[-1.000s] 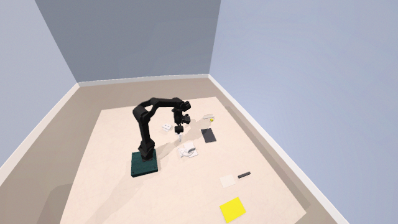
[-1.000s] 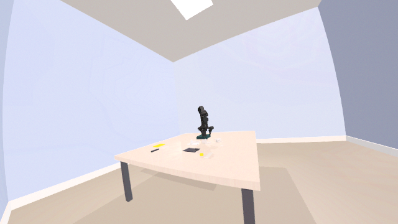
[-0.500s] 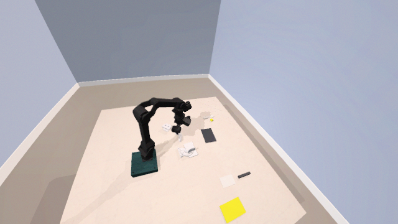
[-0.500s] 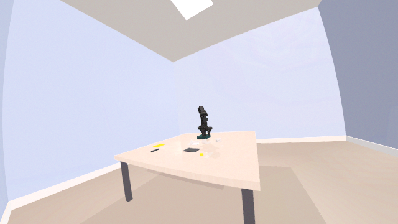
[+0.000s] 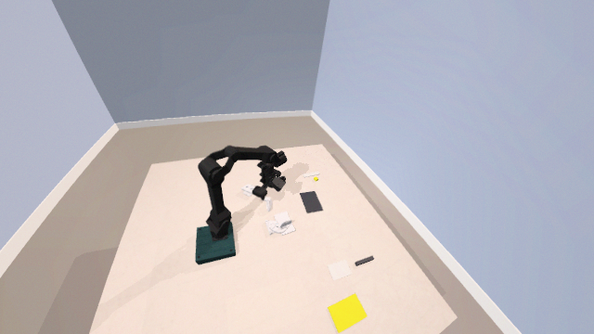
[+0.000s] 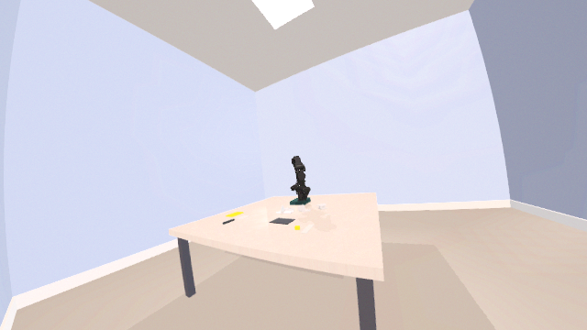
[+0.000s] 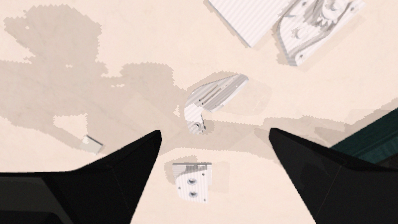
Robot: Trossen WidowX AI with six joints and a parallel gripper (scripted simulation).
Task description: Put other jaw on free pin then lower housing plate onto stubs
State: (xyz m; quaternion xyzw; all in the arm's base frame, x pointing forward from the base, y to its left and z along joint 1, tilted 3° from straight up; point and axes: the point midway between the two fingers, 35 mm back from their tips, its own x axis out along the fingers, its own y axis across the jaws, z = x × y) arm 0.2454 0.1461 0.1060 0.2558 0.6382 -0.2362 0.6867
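My gripper [image 7: 214,133] [image 5: 269,187] is open and empty, above the table. The loose white jaw [image 7: 220,94] [image 5: 268,204] lies just beyond the fingertips in the wrist view, its round end toward them. The white housing plate [image 7: 200,187] [image 5: 247,189], with two round holes, lies nearer the bottom of the wrist view, between the fingers in the picture but below them. The white base assembly [image 7: 290,42] [image 5: 279,227] [image 6: 284,212] stands apart, with gear teeth showing at the wrist view's top edge. That edge cuts it off, so its pins cannot be made out.
A dark panel [image 5: 311,202] [image 6: 282,221], a small yellow block [image 5: 316,179] [image 6: 297,227] and a white strip [image 5: 312,174] lie on the far side. A black bar [image 5: 364,261], a pale square [image 5: 340,270] and a yellow square [image 5: 347,313] lie nearer the top camera.
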